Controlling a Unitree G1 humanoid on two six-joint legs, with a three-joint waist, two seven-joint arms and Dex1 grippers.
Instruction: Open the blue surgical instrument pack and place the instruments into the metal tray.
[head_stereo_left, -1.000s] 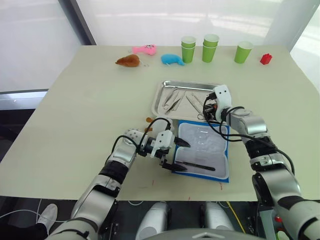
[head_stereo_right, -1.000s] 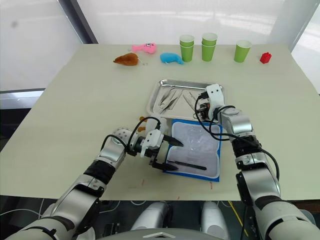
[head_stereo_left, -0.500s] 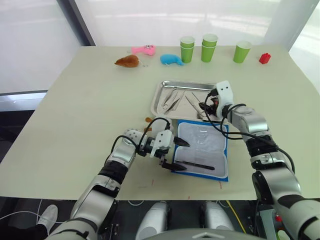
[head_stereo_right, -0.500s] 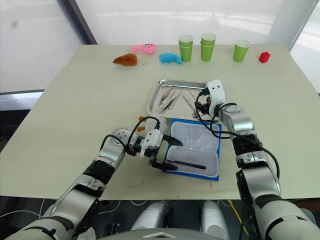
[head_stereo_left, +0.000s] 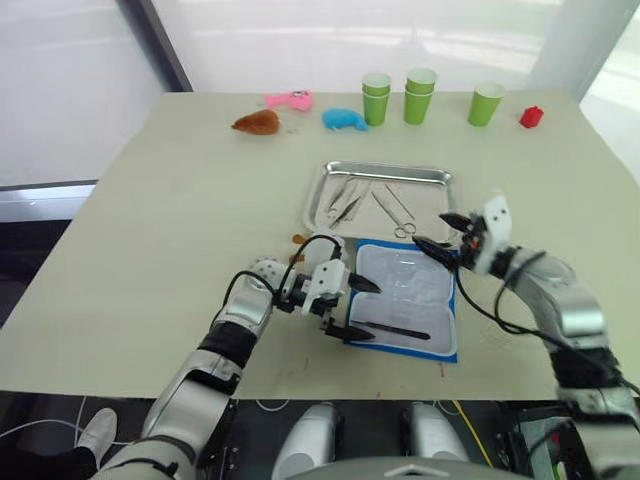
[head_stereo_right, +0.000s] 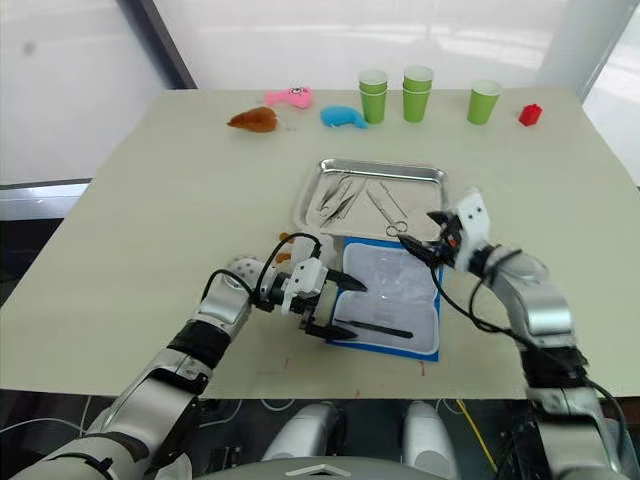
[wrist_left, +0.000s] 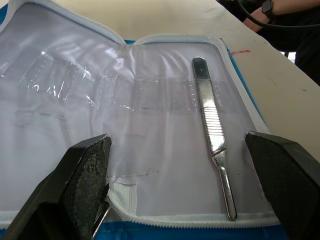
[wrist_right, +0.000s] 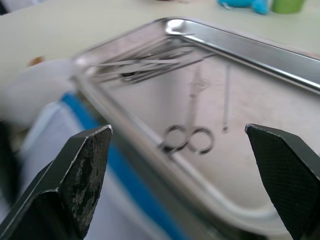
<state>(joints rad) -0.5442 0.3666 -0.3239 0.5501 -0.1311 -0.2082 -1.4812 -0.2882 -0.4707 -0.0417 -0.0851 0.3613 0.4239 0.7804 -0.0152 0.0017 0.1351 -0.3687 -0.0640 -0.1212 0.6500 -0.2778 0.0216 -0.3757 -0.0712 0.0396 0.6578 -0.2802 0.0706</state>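
On the table, the blue surgical instrument pack (head_stereo_left: 405, 302) lies open with one scalpel handle (wrist_left: 212, 132) left, other instruments (head_stereo_left: 372, 203) already in the metal tray (head_stereo_left: 330, 170), while the left gripper (head_stereo_left: 350, 308) and the right gripper (head_stereo_left: 447, 232) both hang spread and empty.

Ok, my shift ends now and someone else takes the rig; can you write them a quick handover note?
Left gripper: open, at the near left edge of the blue pack, straddling the narrow end of the last instrument.
Right gripper: open and empty, above the pack's far right corner, beside the metal tray.
Done: the pack lies open on the table; scissors and other instruments lie in the tray.
Left: pick up the one flat-handled tool lying on the lining and place it in the tray.
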